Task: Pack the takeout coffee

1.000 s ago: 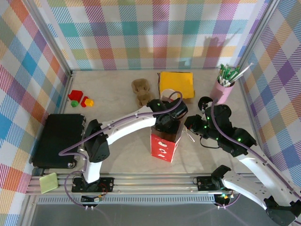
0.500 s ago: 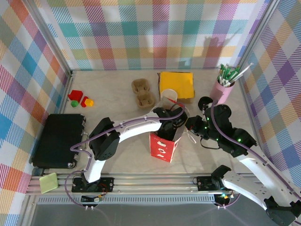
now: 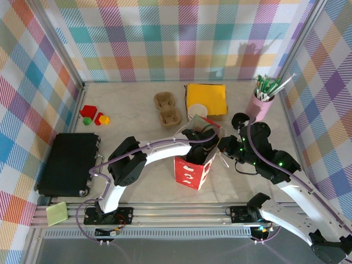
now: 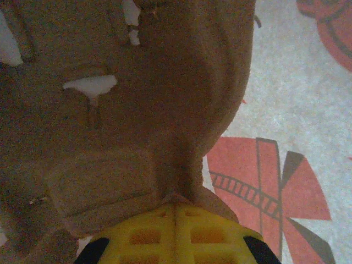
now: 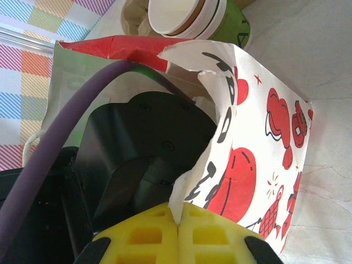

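A red-and-white printed paper bag [image 3: 190, 175] stands upright at the table's middle. My left gripper [image 3: 193, 157] reaches down into its open mouth. In the left wrist view the left gripper [image 4: 176, 204] is shut on a ridge of a brown pulp cup carrier [image 4: 137, 110], with the bag's printed wall [image 4: 264, 181] beside it. My right gripper [image 3: 221, 144] is at the bag's right rim. Seen from the right wrist, that gripper [image 5: 180, 212] is shut on the torn white edge of the bag [image 5: 258, 126]. The takeout coffee is hidden.
Behind the bag stand a nested pile of cups [image 3: 198, 112] and brown pulp carriers [image 3: 168, 109]. A yellow cloth [image 3: 208, 97] and a pink holder of sticks [image 3: 260, 103] sit at the back right. A black case [image 3: 69, 162], small toys [image 3: 92, 115] and a green sponge [image 3: 56, 213] lie left.
My left gripper has gone from above the bag's mouth down into the bag, uncovering more of the cup pile behind it. The right arm has stayed put on the bag's rim.
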### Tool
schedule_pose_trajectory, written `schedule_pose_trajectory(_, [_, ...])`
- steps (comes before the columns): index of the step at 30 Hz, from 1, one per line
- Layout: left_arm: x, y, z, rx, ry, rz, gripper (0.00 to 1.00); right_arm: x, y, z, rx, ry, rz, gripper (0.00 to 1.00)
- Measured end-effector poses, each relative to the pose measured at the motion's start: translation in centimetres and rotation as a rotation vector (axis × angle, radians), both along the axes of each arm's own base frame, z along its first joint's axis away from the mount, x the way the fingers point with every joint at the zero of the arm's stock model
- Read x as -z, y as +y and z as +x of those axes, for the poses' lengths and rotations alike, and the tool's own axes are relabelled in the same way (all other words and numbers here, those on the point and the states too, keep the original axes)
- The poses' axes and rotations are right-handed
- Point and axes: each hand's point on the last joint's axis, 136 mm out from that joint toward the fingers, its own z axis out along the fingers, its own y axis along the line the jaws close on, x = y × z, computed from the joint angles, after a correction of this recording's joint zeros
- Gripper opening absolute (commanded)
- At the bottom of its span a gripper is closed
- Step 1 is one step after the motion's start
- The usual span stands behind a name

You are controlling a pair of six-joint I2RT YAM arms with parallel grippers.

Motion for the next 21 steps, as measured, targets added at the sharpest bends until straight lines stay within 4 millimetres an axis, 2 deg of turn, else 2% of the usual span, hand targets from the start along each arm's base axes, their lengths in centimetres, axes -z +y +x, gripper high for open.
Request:
schedule_pose_trajectory(8, [-0.1, -0.1, 0.0, 0.004, 0.002, 0.001, 0.04, 0.0, 0.0, 0.1, 0.002, 0.000, -0.002, 0.00])
schedule_pose_trajectory(14, [-1.4, 0.6, 0.2, 0.006, -0.014, 0.034, 0.07, 0.2, 0.1, 0.2, 0.002, 0.005, -0.007, 0.00])
schedule_pose_trajectory(17, [-3.8, 0.4, 0.5, 0.002, -0.045, 0.004, 0.08, 0.3, 0.1, 0.2, -0.001, 0.010, -0.008, 0.00])
schedule_pose_trajectory(21, [-8.7, 0.6, 0.7, -0.009, -0.102, -0.073, 0.09, 0.3, 0.2, 0.2, 0.000, 0.010, -0.009, 0.00])
